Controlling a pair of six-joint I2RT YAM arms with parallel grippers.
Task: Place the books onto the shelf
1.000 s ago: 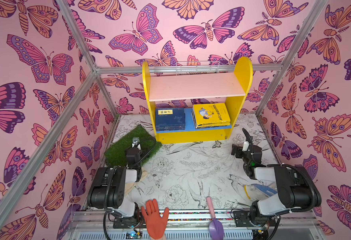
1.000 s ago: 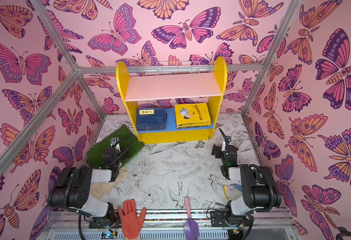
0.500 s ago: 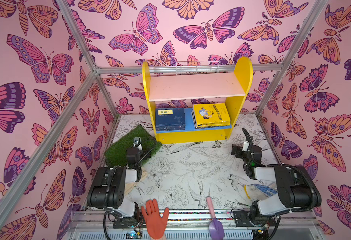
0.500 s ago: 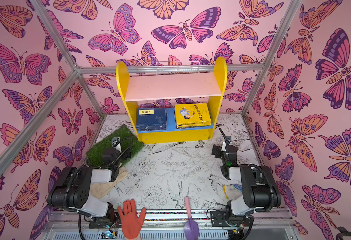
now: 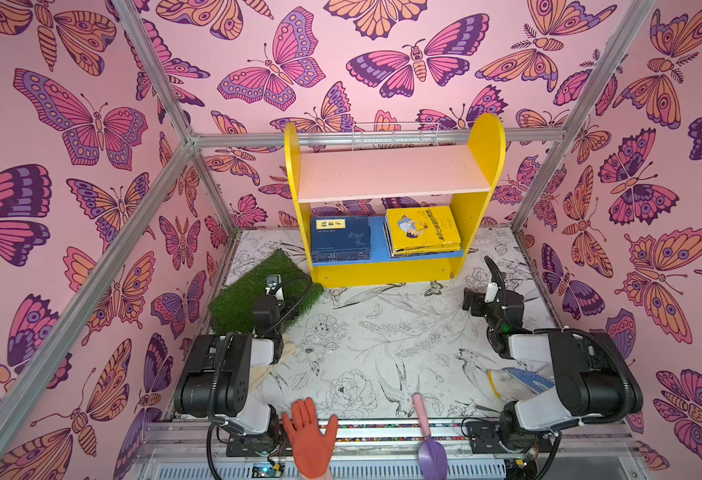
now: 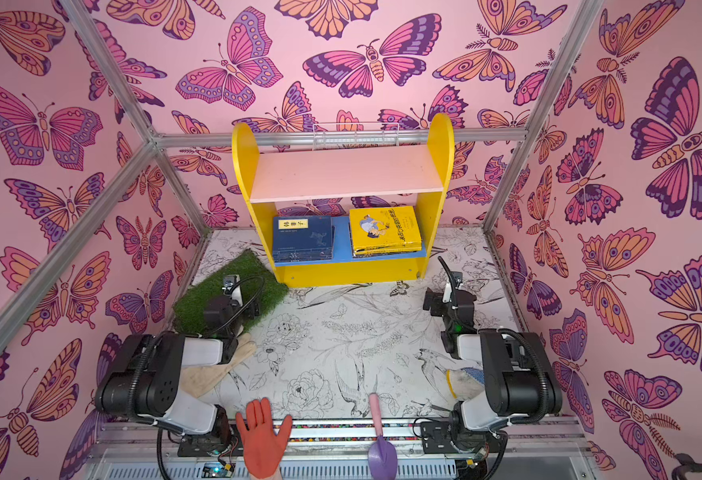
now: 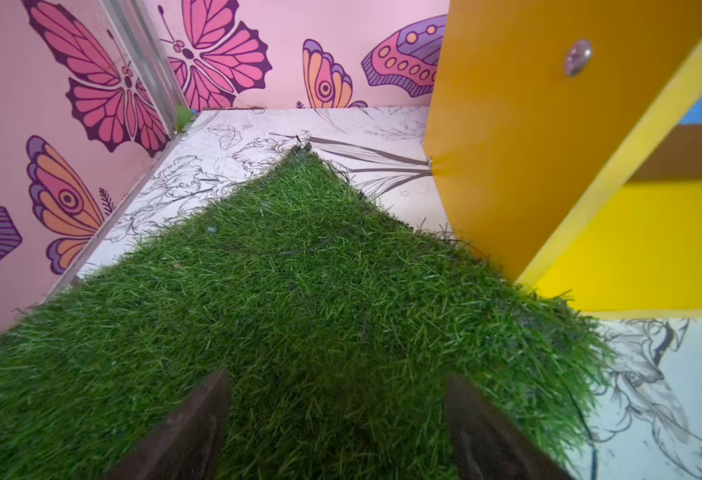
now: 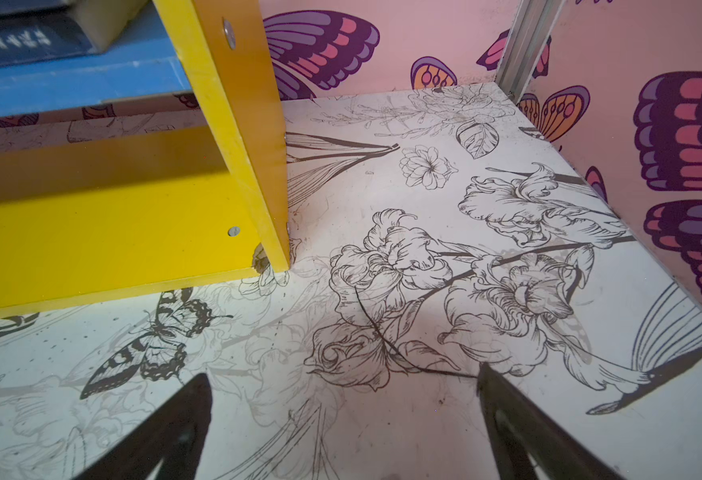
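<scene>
Up front, in both top views the shelf [image 5: 391, 174] [image 6: 345, 172] stands against the back wall. The books lie flat on its blue lower board [image 5: 378, 237]: a navy stack [image 5: 339, 239] [image 6: 302, 239] on the left and a yellow stack [image 5: 422, 228] [image 6: 384, 228] on the right, with a strip of board bare between them. The pink upper board carries nothing. The left gripper [image 5: 271, 293] sits low over the grass mat [image 5: 237, 299] beside the shelf's left foot. The right gripper [image 5: 473, 300] sits over the printed table [image 5: 382, 332] near the shelf's right foot.

Next, the left wrist view shows the left gripper's [image 7: 337, 382] two dark fingers [image 7: 199, 415] spread apart above the grass mat [image 7: 299, 270], with only turf between them. The shelf's yellow side panel [image 7: 507, 145] is close by.

Last, the right wrist view shows the right gripper [image 8: 343, 382] spread wide over the table [image 8: 424, 249], holding nothing. A navy book [image 8: 21, 45] rests on the blue lower board [image 8: 70, 87].
</scene>
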